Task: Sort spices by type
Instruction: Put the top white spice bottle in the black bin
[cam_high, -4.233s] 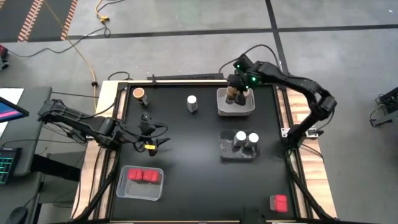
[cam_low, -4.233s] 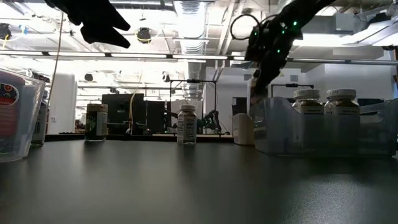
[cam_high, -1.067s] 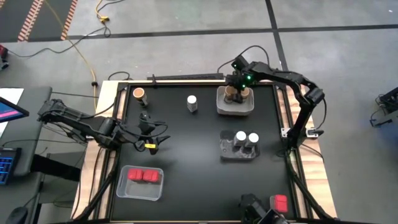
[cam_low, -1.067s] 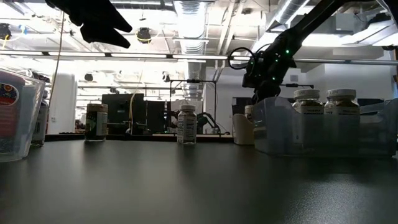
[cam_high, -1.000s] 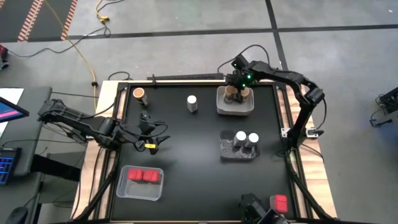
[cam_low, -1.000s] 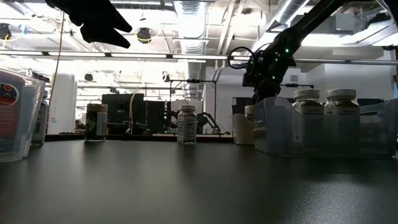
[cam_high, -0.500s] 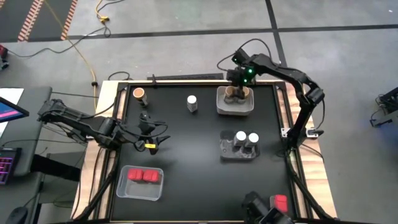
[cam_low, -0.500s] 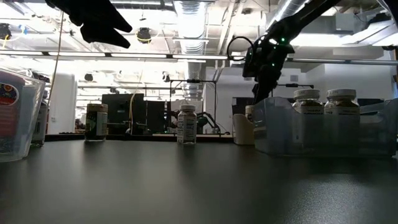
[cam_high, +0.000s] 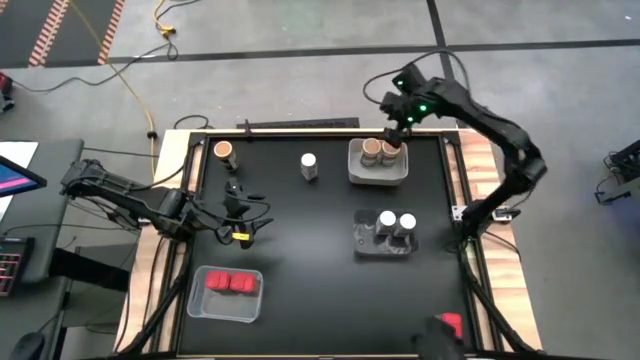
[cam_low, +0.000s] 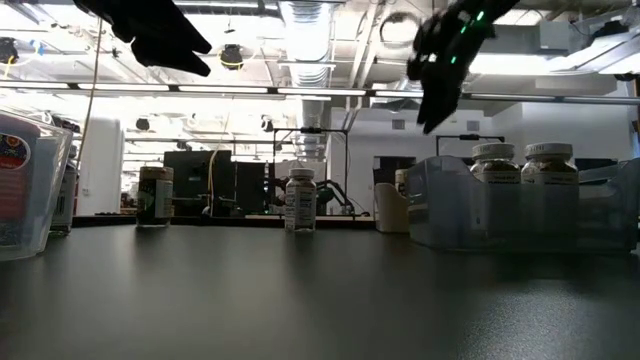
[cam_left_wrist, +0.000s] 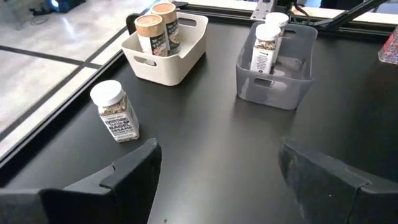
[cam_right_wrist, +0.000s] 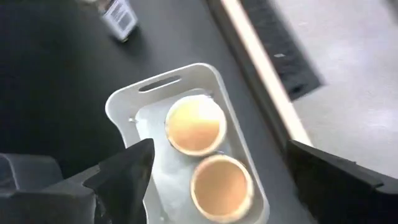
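Spices: two cork-topped jars (cam_high: 378, 149) in the white tray (cam_high: 379, 174), with a third (cam_high: 223, 151) loose on the worktop (cam_high: 300, 240); four white-lidded jars, two (cam_high: 396, 222) in the grey tray (cam_high: 372, 243); three red boxes. The right tool (cam_high: 392, 126), wide open and empty, is shown above the white tray; the left tool (cam_high: 243, 216), partly open and empty, is seen well apart.

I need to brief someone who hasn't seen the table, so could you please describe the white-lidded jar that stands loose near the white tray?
Start at the white tray near the table's far edge, holding two cork-topped jars. Beside it, toward the left arm's side, one white-lidded jar stands alone on the bare black tabletop. Two other white-lidded jars sit inside a grey tray, and one more stands loose by the left arm.
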